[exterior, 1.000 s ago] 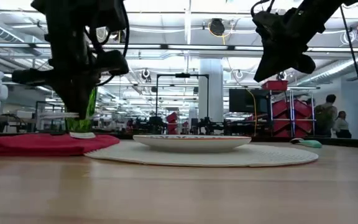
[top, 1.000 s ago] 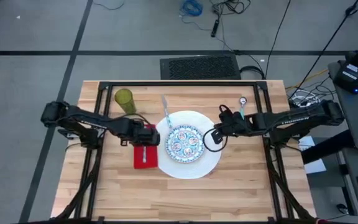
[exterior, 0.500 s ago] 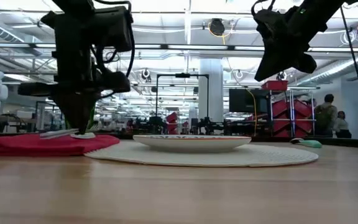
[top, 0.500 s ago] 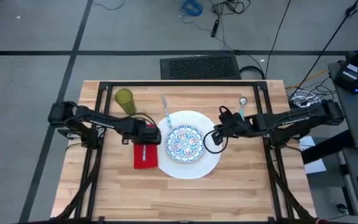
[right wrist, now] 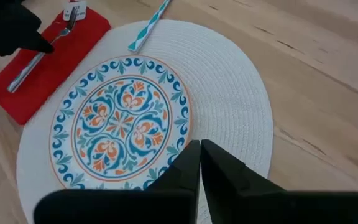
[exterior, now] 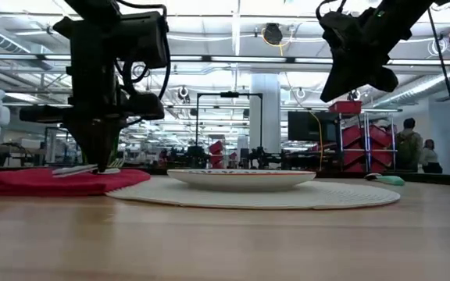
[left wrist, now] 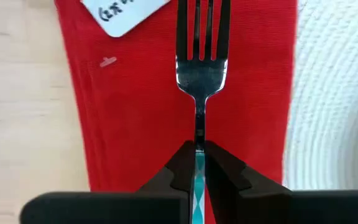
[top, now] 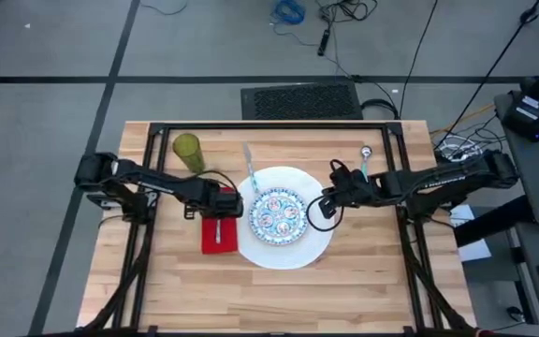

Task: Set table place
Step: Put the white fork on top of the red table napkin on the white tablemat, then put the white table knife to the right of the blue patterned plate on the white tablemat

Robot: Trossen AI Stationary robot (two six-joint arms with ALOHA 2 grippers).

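Observation:
A red napkin [top: 209, 241] lies on the table [top: 344, 290], left of a large white round woven mat [top: 293, 251]. A small blue-patterned plate [top: 277, 215] sits on the mat's middle. My left gripper [top: 219, 204] stands over the napkin, shut on a silver fork [left wrist: 197, 81] with a teal-patterned handle. My right gripper [top: 324, 211] is shut on nothing and hovers high above the mat's right part [right wrist: 229, 93], beside the plate [right wrist: 120, 121]. The olive-green tumbler [top: 188, 150] stands upright at the far left. The teal-handled spoon [top: 365, 159] lies at the far right. My left gripper pinches the fork's handle [left wrist: 198, 140] between its two fingers, just behind the neck. The fingers come from above and point down. The fork lies about level along the napkin [left wrist: 135, 112], at its top surface [exterior: 84, 168]; whether it rests there, I cannot tell.
A utensil with a teal-striped handle [top: 249, 164] lies at the mat's far edge. A white label [left wrist: 126, 12] shows on the napkin beyond the fork's tines. The black frame rails run along the table's left, right and far sides. Bare wood shows near the front edge.
My left gripper has come down a little over the napkin with the fork. In the low view the fork now shows as a level bar at the napkin's top, where a few seconds ago it showed higher, clear above the napkin. My right gripper has kept still.

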